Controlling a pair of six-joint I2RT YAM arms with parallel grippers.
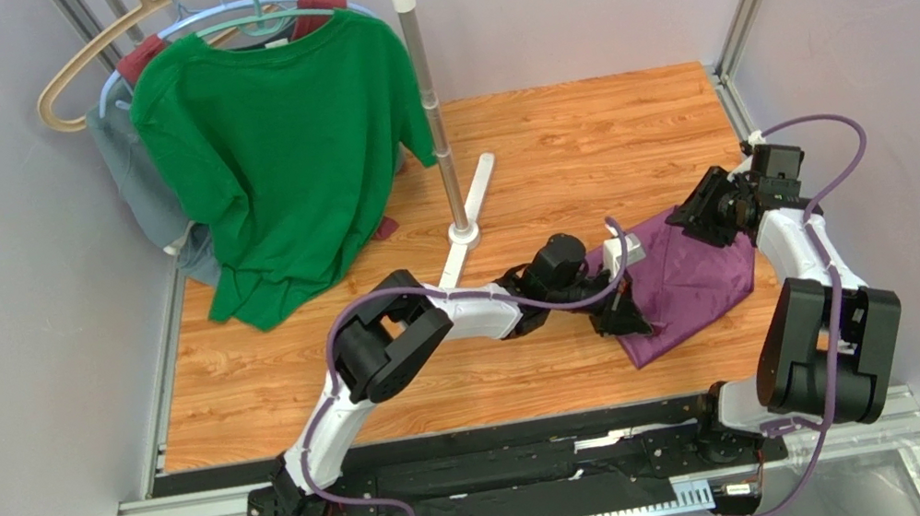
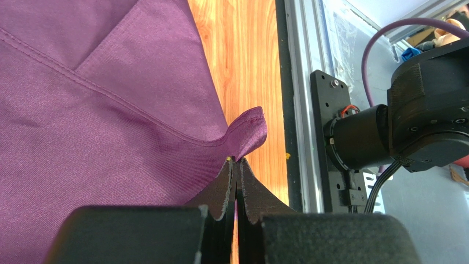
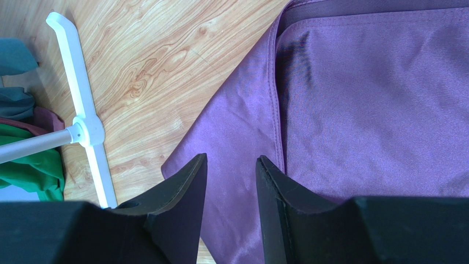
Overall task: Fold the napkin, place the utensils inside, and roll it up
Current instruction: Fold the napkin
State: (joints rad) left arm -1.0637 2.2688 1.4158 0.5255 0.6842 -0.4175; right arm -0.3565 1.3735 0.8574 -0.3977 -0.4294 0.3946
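On the wooden table [image 1: 545, 146] the napkin [image 1: 695, 282] lies rumpled right of centre from above; the left wrist view shows the left gripper [image 2: 236, 165] pinched shut on a bare sliver of hem, likely to slip when pulled; the right wrist view shows the right gripper [image 3: 231, 162] half open, empty, over the napkin.
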